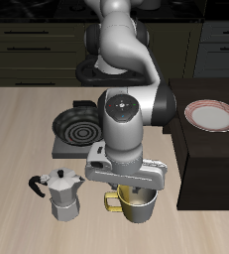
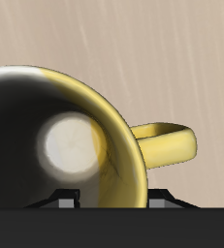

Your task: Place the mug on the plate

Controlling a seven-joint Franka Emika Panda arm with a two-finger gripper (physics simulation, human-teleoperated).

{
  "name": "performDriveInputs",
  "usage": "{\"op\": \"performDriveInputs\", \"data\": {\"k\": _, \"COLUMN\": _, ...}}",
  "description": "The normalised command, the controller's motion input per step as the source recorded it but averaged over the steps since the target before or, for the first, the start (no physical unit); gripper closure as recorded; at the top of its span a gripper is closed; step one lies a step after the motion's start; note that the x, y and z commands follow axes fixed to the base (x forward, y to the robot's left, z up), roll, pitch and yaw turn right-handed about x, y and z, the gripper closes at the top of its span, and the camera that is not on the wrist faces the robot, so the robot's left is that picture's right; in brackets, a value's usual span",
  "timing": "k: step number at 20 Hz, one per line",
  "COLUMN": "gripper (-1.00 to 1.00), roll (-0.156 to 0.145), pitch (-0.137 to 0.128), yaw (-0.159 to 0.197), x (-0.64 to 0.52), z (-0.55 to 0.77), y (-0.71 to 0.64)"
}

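The olive-yellow mug (image 1: pixel 136 204) stands upright on the table near its front edge, its loop handle pointing toward the moka pot. My gripper (image 1: pixel 134 189) hangs right above it, low over the rim. In the wrist view the mug (image 2: pixel 104 136) is very close, showing its dark inside, a pale spot at the bottom and the handle (image 2: pixel 167 145). The gripper (image 2: pixel 113 203) is open; only the fingertips (image 2: pixel 60 201) show, set wide apart on either side of the mug's wall by the handle. The white plate (image 1: pixel 211 115) with the reddish-pink rim lies farther back on a dark raised block.
A silver moka pot (image 1: pixel 62 193) with a black handle stands close beside the mug. A black frying pan (image 1: pixel 78 126) sits on a dark base farther back. The dark block (image 1: pixel 200 164) under the plate rises beside the mug.
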Motion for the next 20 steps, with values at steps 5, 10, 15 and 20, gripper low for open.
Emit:
{"op": "performDriveInputs", "data": {"k": 5, "gripper": 1.00, "roll": -0.006, "pitch": -0.023, "yaw": -0.002, "x": -0.05, "z": 0.17, "y": -0.10}}
{"op": "performDriveInputs", "data": {"k": 10, "gripper": 1.00, "roll": -0.001, "pitch": -0.066, "yaw": 0.021, "x": -0.13, "z": 0.53, "y": -0.09}}
{"op": "performDriveInputs", "data": {"k": 15, "gripper": 1.00, "roll": -0.003, "pitch": -0.066, "yaw": -0.001, "x": -0.23, "z": 0.57, "y": -0.03}}
{"op": "performDriveInputs", "data": {"k": 20, "gripper": 1.00, "roll": 0.005, "pitch": -0.044, "yaw": -0.003, "x": -0.22, "z": 0.45, "y": -0.02}}
